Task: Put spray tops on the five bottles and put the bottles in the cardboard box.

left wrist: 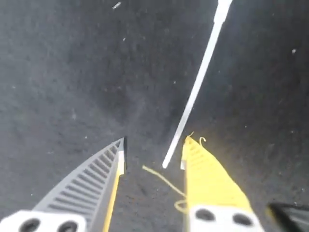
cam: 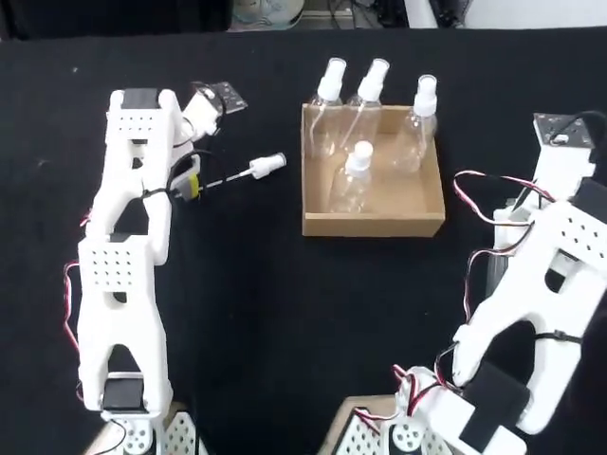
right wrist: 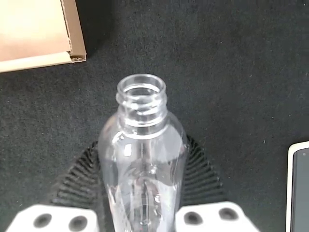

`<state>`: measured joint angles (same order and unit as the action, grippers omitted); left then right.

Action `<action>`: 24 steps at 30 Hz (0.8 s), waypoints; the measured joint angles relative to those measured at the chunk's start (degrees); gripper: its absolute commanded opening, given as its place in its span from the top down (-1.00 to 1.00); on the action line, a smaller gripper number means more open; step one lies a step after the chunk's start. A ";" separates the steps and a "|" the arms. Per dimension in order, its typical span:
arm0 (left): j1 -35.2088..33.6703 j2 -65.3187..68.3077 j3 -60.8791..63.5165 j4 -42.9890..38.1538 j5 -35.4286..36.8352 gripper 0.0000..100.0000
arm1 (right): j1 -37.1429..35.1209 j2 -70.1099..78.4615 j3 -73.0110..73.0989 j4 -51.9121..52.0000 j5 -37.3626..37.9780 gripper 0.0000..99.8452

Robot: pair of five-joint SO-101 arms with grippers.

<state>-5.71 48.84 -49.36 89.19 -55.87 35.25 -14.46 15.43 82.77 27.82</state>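
Four clear bottles [cam: 365, 128] with white spray tops stand in the cardboard box [cam: 372, 226]. A loose spray top [cam: 267, 166] lies on the black table left of the box, its thin white tube [left wrist: 193, 92] pointing toward my left gripper [left wrist: 154, 151]. That gripper is open, and the tube's end lies between its grey and yellow fingers [left wrist: 205, 176] without being gripped. My right gripper [right wrist: 144, 147] is shut on an uncapped clear bottle [right wrist: 142, 108], held neck outward just off the box's corner [right wrist: 72, 46]. The right arm [cam: 560, 256] hides that bottle in the high view.
A dark flat object with a white rim [right wrist: 300, 183] lies beside the held bottle. A small metal bracket [cam: 226, 95] is part of the left arm's wrist. Bare black cloth [cam: 313, 322] stretches in front of the box between the arms.
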 measured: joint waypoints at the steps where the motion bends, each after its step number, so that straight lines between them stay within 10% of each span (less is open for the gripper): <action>1: 0.09 0.00 -0.09 -0.44 0.00 0.62 | 0.00 0.00 0.00 0.00 0.00 0.98; 24: 0.26 4.40 -3.34 -0.09 0.00 0.90 | 0.00 0.00 0.00 0.00 0.00 0.98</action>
<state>-5.45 53.23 -52.70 89.10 -55.87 35.25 -14.46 15.43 82.77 27.82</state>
